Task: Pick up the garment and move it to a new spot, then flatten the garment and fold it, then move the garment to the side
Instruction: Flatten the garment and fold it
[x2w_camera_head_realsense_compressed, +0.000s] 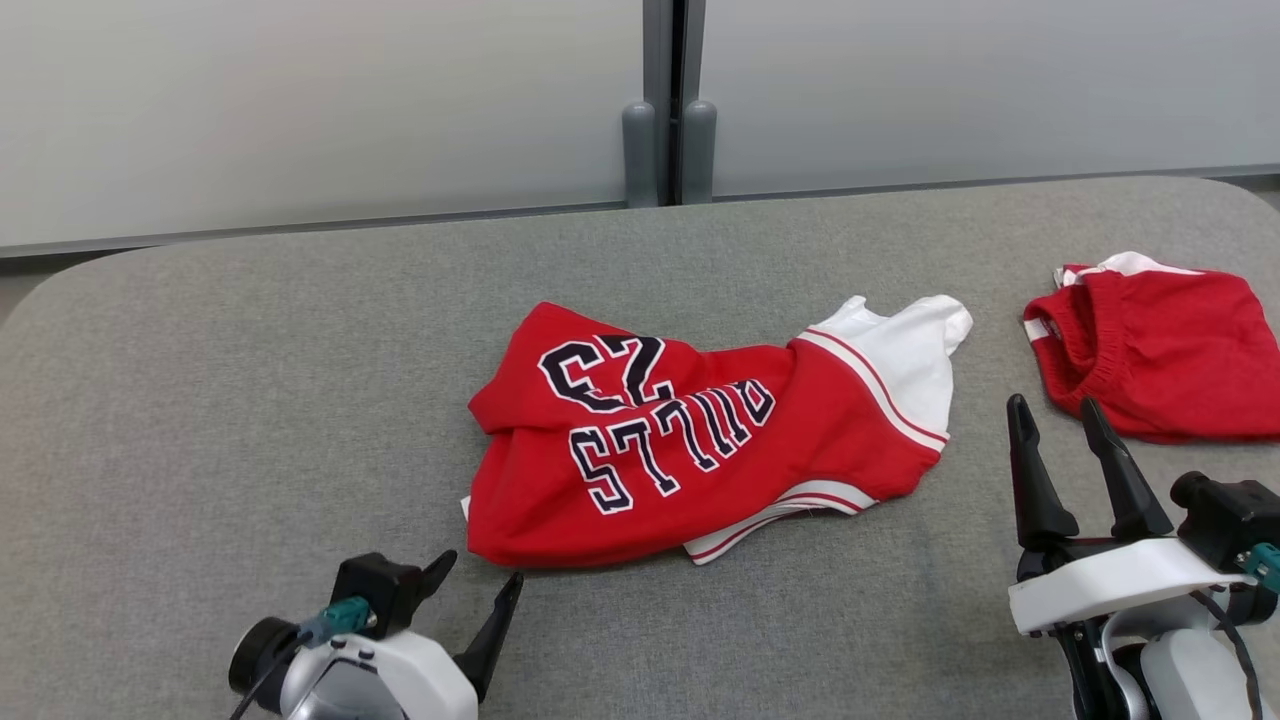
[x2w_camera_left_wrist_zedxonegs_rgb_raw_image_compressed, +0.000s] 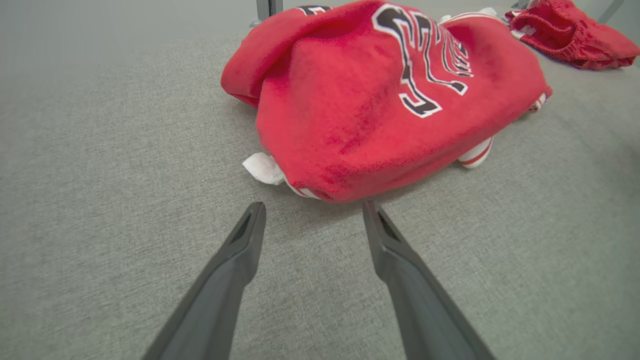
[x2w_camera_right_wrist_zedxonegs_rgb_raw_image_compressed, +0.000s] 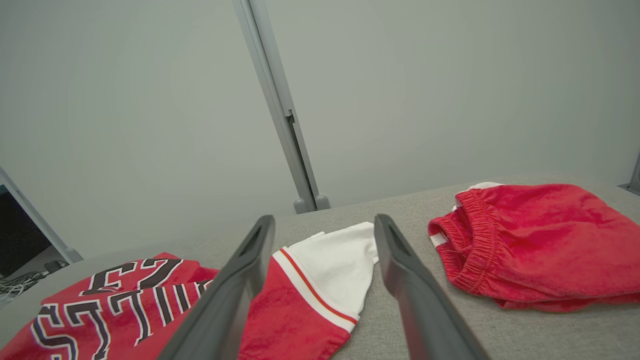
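While the left gripper (x2w_camera_head_realsense_compressed: 483, 567) and right gripper (x2w_camera_head_realsense_compressed: 1053, 402) gape empty, the garment (x2w_camera_head_realsense_compressed: 680, 450) lies crumpled between them.

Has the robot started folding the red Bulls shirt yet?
Not yet. Nothing looks done: the jersey lies crumpled on the grey table. In hand: the left gripper is open, empty, tips close to the jersey's near edge; the right gripper is open and empty too. To do: pick up, move, flatten, fold, set aside.
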